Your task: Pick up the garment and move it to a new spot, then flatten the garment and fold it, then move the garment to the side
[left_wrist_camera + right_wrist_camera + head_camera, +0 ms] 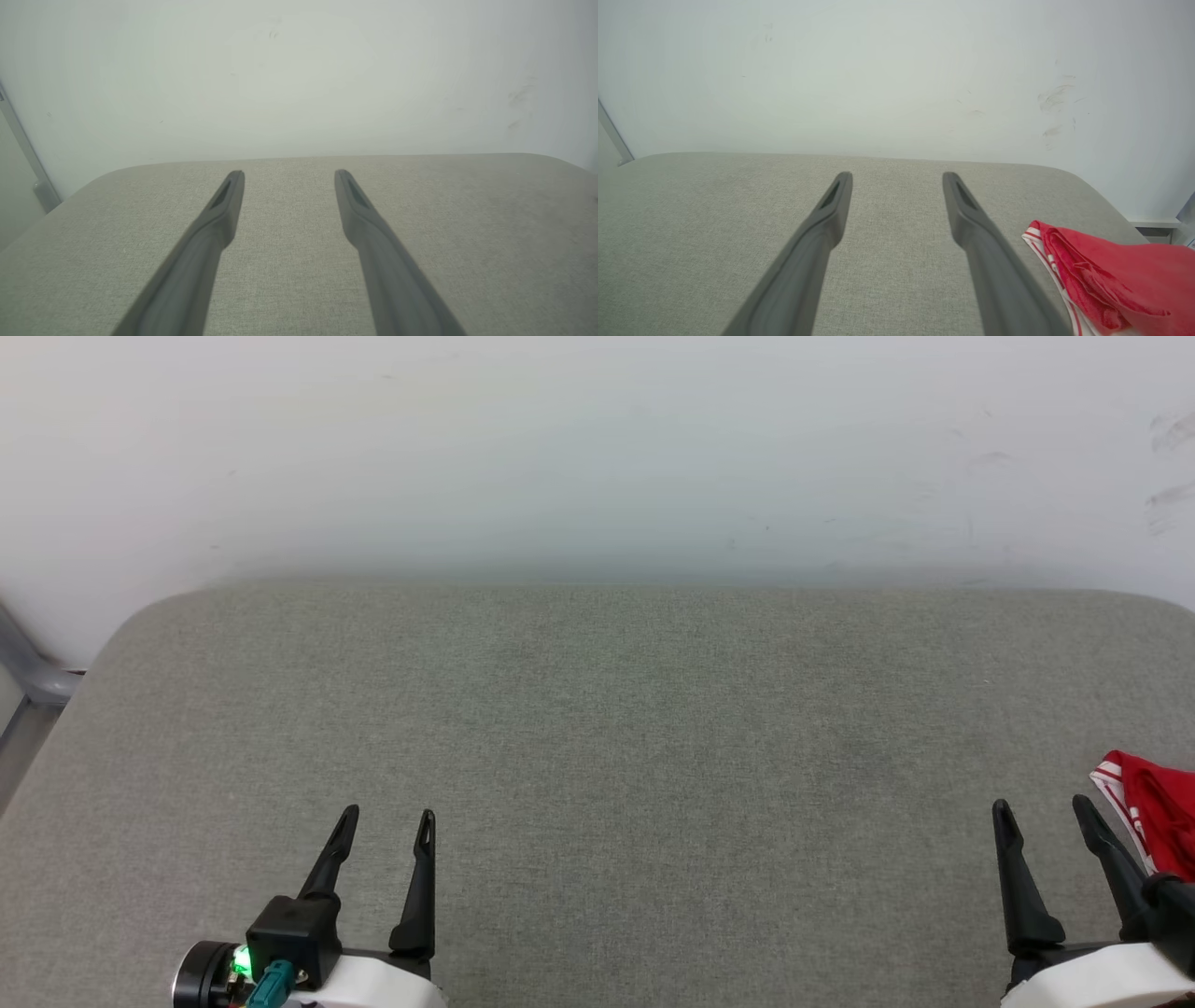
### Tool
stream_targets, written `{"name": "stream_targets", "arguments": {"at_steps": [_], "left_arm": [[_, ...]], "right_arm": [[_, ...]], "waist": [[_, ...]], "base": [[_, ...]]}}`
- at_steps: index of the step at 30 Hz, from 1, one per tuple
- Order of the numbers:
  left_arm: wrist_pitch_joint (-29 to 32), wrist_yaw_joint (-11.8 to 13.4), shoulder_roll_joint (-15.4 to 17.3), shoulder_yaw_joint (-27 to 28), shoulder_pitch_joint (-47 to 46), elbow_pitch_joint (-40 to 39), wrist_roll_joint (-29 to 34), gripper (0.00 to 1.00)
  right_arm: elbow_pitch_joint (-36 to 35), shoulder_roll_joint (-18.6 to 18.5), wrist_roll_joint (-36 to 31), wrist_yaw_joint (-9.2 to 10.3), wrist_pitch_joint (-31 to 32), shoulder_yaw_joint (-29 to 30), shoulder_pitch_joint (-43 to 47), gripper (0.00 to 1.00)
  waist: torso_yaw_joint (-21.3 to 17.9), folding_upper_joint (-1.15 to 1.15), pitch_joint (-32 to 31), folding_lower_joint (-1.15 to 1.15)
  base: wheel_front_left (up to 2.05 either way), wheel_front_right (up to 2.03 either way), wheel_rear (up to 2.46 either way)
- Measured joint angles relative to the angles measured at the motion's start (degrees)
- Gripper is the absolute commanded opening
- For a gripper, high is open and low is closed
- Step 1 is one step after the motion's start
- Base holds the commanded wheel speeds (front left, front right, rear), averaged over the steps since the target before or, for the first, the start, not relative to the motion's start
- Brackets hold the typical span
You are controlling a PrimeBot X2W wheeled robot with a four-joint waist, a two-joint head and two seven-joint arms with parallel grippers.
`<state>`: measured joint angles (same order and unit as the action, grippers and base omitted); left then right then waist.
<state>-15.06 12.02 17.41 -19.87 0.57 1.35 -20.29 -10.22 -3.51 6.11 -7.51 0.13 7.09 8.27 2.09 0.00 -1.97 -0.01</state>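
Left gripper (388, 814): being held at the near left, fingers spread apart, nothing being gripped.
Right gripper (1041, 803): being held at the near right, fingers likewise parted and empty, just beside the red cloth.
Garment (1153, 812): lying bunched at the right edge of the grey fabric surface (597, 728), striped trim being shown.
Progress: a place at the side is being occupied, which fits either a shirt waiting to be picked up or one folded and set aside; neither is being settled here.
Hidden: most of the cloth is being cut off by the frame edge, so any fold is hard to judge.
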Motion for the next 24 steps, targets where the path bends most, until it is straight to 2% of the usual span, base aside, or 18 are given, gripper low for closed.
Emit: {"name": "stream_targets", "arguments": {"at_steps": [9, 20, 21, 24], "left_arm": [[0.0, -1.6, -0.7, 1.5, 0.7, 1.3, 1.4, 1.00], [0.0, -3.5, -1.6, 2.6, 0.7, 2.6, 2.5, 1.00], [0.0, -4.0, -1.8, 2.8, 0.8, 3.2, 2.5, 0.00], [0.1, -4.0, -2.2, 2.3, 1.8, 4.6, 2.3, 0.00]], "right_arm": [[-1.3, 0.3, 0.6, 0.00, 0.7, -0.5, 0.8, 1.00], [0.3, 0.5, 0.7, 0.00, -0.1, -0.7, 0.4, 1.00], [1.2, 0.5, 0.8, 0.00, -0.2, -0.7, 0.5, 0.00], [2.9, 0.5, 1.1, 0.00, -0.1, -0.8, 1.2, 0.00]], "waist": [[-0.5, 0.00, -0.1, 0.01], [-0.5, 0.00, -0.3, 0.01], [-0.5, 0.00, -0.4, 0.01], [-0.5, 0.00, -0.4, 0.01]], "base": [[0.00, 0.00, 0.00], [0.00, 0.00, 0.00], [0.00, 0.00, 0.00], [0.00, 0.00, 0.00]]}}
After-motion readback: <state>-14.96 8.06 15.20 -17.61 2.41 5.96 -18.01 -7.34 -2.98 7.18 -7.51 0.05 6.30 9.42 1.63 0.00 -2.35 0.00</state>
